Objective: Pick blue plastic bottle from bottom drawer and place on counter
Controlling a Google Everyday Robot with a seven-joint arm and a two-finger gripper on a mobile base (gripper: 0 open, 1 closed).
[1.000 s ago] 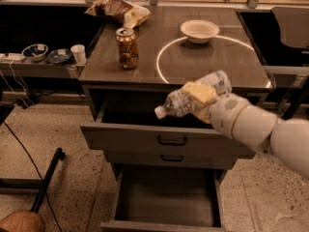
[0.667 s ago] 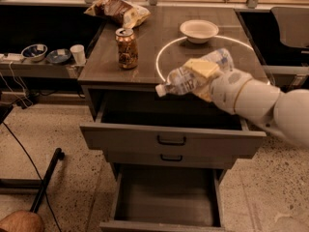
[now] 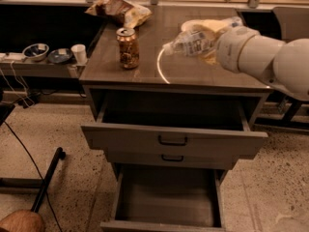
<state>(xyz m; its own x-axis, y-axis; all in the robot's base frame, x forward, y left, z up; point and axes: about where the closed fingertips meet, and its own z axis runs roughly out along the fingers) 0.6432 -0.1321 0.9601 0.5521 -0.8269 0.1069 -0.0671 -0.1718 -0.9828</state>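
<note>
The yellowish two-finger gripper (image 3: 208, 40), above the grey-brown wood-grain counter (image 3: 116, 69), pinches a small clear plastic bottle (image 3: 186, 45), white-capped, pale-labelled, held sideways.

A single camera looked down from above and in front of the cabinet (image 3: 175, 140), facing its drawer fronts. It was tilted steeply enough to see into the bottom drawer (image 3: 166, 198) and across the counter (image 3: 140, 69) to its far edge. It stood fairly near: the cabinet filled the middle of the view, with floor (image 3: 63, 124) on both sides and a side shelf (image 3: 34, 67) at the left. The arm (image 3: 270, 57) showed large at the right edge, close to the lens, its gripper (image 3: 208, 38) clasped round the bottle (image 3: 190, 42) over the counter.
</note>
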